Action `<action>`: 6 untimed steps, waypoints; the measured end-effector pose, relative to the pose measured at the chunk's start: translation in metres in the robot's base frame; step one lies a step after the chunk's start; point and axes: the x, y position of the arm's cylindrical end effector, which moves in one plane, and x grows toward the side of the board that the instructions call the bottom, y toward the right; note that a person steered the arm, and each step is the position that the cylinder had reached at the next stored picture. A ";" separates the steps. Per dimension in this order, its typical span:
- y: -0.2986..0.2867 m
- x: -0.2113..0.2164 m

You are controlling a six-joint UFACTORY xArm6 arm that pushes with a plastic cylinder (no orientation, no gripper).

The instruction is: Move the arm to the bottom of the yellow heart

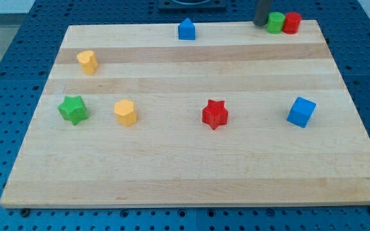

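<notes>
The yellow heart (87, 61) sits near the board's upper left. My tip (261, 24) is at the board's top edge, right of centre, just left of a green cylinder (275, 23), and looks to be touching it or nearly so. The tip is far to the right of the heart and a little above it in the view. Only the lower end of the dark rod shows.
A red cylinder (291, 23) stands against the green one's right side. A blue house-shaped block (186, 29) is at top centre. A green star (73, 109), a yellow hexagon-like block (125, 112), a red star (214, 114) and a blue cube (300, 111) lie across the wooden board (191, 173).
</notes>
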 end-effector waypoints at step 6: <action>-0.338 0.157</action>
